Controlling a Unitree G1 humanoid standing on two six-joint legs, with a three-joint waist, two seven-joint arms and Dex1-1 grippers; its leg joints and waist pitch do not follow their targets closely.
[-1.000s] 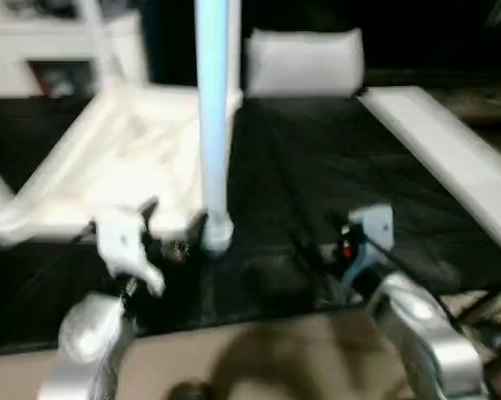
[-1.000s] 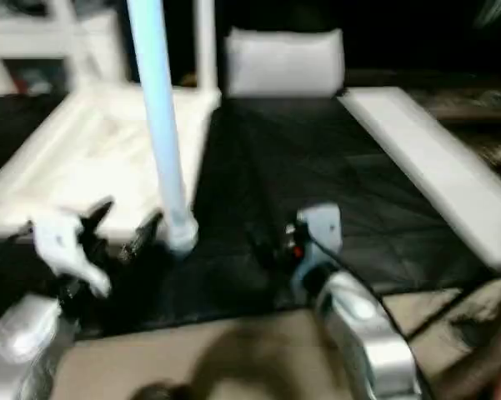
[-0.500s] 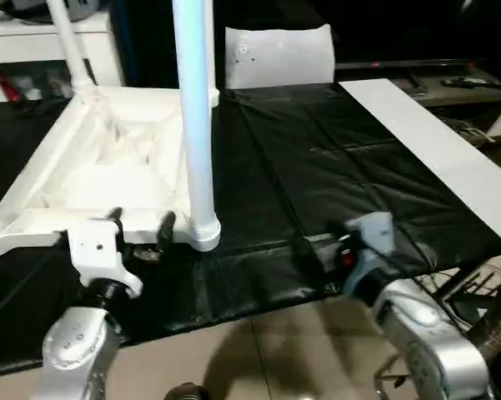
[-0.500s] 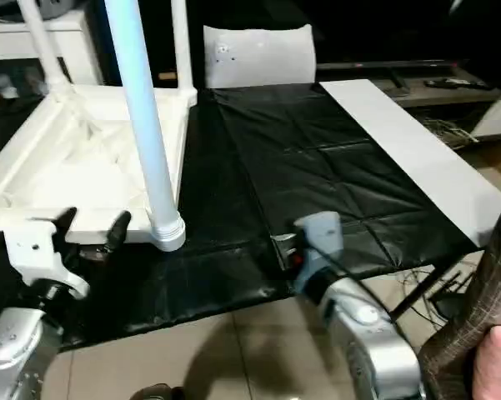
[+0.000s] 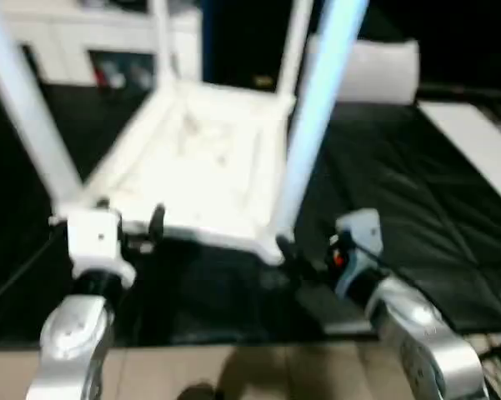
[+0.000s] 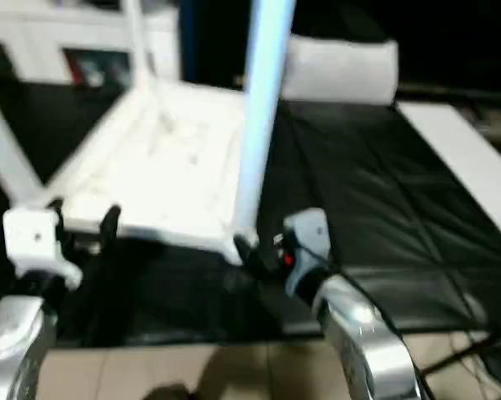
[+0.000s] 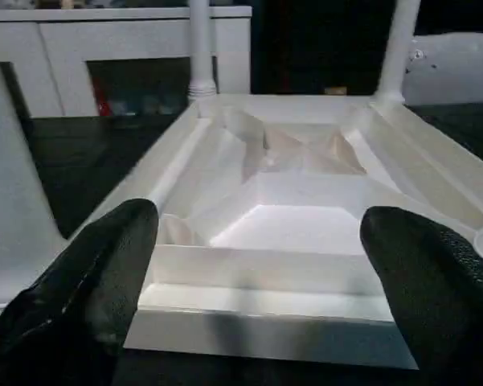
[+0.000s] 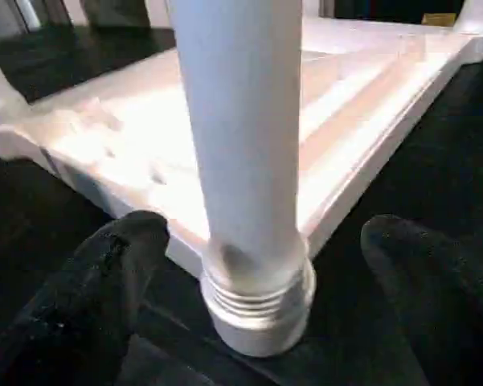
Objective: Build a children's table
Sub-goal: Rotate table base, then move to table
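I am facing the children's table (image 5: pixel 200 167), which is lying upside down on the black-covered work table (image 5: pixel 417 217), its ribbed underside turned up and four white legs standing in the corner sockets. My left gripper (image 5: pixel 127 223) is hovering just in front of the near rim with its jaws spread wide and nothing between them. My right gripper (image 8: pixel 257 265) is also gaping, its two black fingers (image 8: pixel 104 281) flanking the threaded collar of the near right leg (image 5: pixel 313 125) without touching it.

The risk, as I judge it, is sitting at that near right corner socket (image 8: pixel 257 314). The collar's ridges are showing above the joint, so this leg may not be fully seated; if I am closing off-centre, or pushing sideways while closing, I could be levering the leg out of true or popping it free. A nudge from my left fingers (image 7: pixel 88 281) against the rim could be sliding the light plastic top across the slick black cover, pulling the leg away from my right jaws. The tall legs also make the piece easy to tip.
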